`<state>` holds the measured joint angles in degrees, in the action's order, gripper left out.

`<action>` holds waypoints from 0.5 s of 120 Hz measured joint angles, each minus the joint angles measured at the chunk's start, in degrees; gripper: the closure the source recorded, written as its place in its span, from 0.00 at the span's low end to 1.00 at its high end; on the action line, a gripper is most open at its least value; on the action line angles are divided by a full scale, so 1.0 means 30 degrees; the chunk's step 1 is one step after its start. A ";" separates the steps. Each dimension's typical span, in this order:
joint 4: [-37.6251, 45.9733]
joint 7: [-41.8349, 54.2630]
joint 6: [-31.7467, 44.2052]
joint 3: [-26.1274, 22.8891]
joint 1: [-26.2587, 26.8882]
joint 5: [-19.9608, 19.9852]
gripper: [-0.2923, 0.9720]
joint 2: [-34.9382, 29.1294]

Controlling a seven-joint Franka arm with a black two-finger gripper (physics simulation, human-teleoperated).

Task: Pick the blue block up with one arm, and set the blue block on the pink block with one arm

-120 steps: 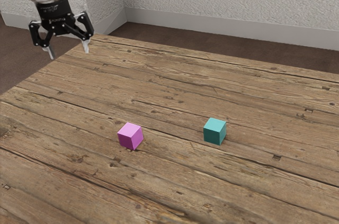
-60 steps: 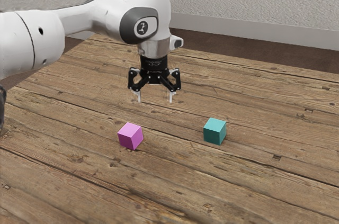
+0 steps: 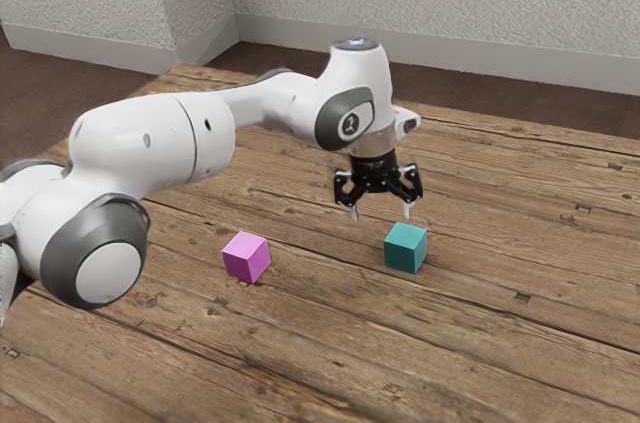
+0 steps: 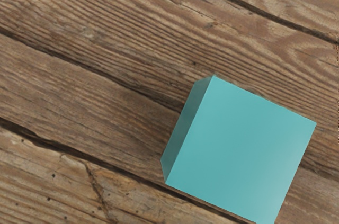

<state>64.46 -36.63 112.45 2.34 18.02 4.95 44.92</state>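
There I had it: the gripper (image 3: pixel 381 211) hung low over the table (image 3: pixel 300 363), just above the blue block (image 3: pixel 405 248) and a touch toward the exterior view's left of it, clear of its top. The jaws were spread wide and empty, with both fingertips pointing down at the wood.

The blue block sat flat on the table, toward the exterior view's right of centre. It read more teal than true blue: a plain cube with sharp edges, flat matte faces and no marks on it. One vertical edge faced the side camera, the top was the palest face, and the side toward the exterior view's left was darker.

From the wrist, the blue block (image 4: pixel 238 152) sat right under my hand. Its pale turquoise top was broad, with one shaded side showing. It was turned at an angle to the grain of the table (image 4: pixel 79 49), and a dark plank seam ran in under its lower edge.

The pink block (image 3: pixel 246 256) rested flat as well, well apart from the blue block toward the exterior view's left. The white arm (image 3: pixel 200 143) stretched in from that same side.
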 joint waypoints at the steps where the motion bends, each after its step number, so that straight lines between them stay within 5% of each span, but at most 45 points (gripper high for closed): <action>1: -0.0001 0.0101 0.0087 -0.0015 0.0004 -0.0001 0.23 0.0063; 60: -0.0761 0.5293 0.3736 -0.0248 -0.0002 0.0374 0.23 0.2063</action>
<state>62.18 -20.75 123.66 1.59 18.02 6.07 51.11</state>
